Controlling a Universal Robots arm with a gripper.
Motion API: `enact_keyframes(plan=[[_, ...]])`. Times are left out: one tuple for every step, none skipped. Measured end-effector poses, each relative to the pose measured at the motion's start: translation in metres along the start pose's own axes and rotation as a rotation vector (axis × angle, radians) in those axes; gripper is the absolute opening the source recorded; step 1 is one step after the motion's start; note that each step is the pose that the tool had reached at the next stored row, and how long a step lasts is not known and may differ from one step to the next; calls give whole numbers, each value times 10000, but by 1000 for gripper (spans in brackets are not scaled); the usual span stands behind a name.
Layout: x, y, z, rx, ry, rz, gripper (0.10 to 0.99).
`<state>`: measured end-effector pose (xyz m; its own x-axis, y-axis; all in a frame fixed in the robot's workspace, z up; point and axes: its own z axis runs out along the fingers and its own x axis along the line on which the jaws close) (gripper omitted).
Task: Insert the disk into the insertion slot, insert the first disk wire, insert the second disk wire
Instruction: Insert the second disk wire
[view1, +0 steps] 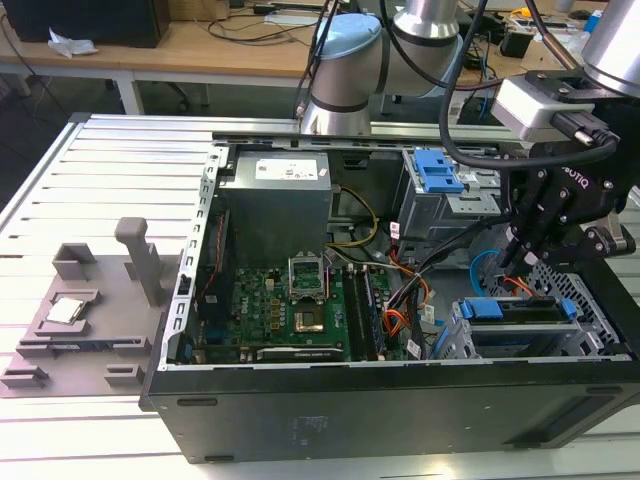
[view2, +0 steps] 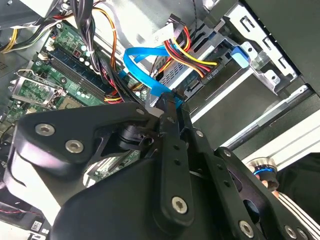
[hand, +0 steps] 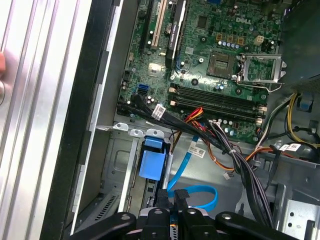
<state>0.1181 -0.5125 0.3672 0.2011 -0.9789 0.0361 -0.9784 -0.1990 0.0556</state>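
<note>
A: Exterior view. The tool (view1: 522, 250) hangs inside the open computer case (view1: 400, 400), at the back of the disk (view1: 520, 312). The disk sits below the tool, already in the insertion slot (view1: 455, 340), blue handle facing out.

B: Fingers?

A: Drawn narrow, pinched on the blue wire (view1: 482, 268), I judge.

B: Second wrist view?

A: Fingertips (view2: 170, 102) closed on the blue wire's (view2: 145, 67) plug, with the disk's (view2: 200, 82) rear just past them. The red-yellow power bundle (view2: 192, 55) looks already seated there.

B: So the step is a wire.

A: Likely. Keep the plug square to its socket, push straight, no twist.

B: First wrist view?

A: Blue wire (hand: 200, 192) loops just ahead of the tool (hand: 172, 200); blue handle (hand: 151, 160) beyond. Watch the loop for snagging on the black cables (hand: 240, 165) nearby.
</note>
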Motion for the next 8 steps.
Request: enact_keyframes(plan=[[0,0,1,0,0,6,161],[1,0,1,-3,3,55,161],[1,1,2,-8,2,164,161],[1,0,4,-21,-7,474,161],[0,0,6,-31,-19,726,161],[0,0,7,-43,-32,1030,161],[0,0,8,-53,-41,1295,161],[0,0,9,-61,-50,1496,161]])
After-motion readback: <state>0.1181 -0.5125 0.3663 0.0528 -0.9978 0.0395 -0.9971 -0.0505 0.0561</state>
